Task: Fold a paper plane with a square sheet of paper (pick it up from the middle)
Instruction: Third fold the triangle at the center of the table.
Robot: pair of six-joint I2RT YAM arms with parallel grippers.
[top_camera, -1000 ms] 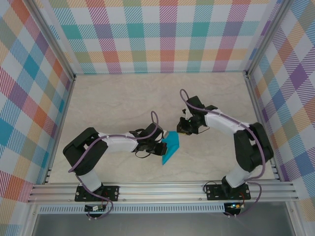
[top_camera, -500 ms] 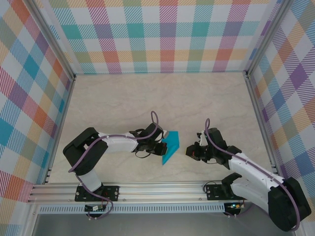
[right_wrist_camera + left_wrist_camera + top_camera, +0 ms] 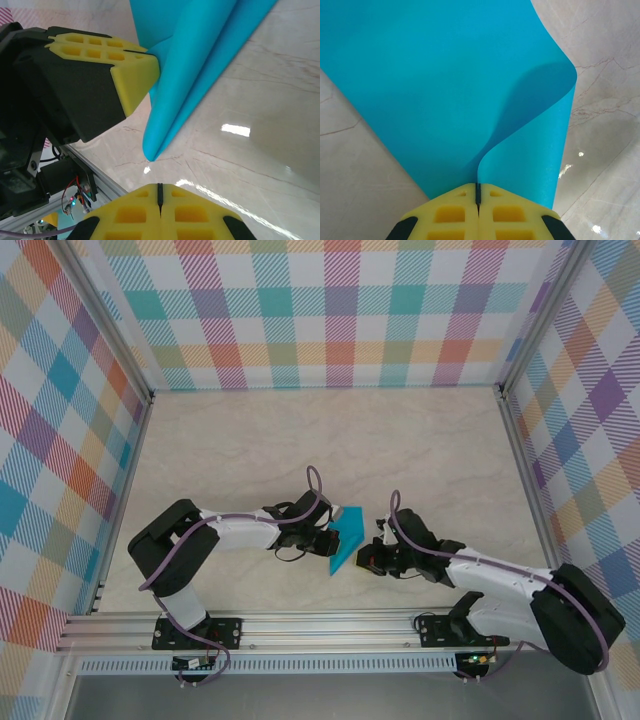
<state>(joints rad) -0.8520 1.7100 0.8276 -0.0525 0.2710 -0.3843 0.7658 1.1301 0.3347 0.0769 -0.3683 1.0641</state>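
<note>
Paper plane (image 3: 348, 540) clenched in left end effector (image 3: 478, 191); right end effector (image 3: 160, 190), closed empty, swung nearer.

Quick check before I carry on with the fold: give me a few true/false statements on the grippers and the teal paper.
1. The left gripper is shut on the teal paper. True.
2. The right gripper is pinching the teal paper too. False: its fingers are shut on nothing, just short of the paper's near tip.
3. The teal paper lies flat on the table. False: it curls over on itself.
4. The right gripper faces the left gripper across the teal paper. True.
</note>
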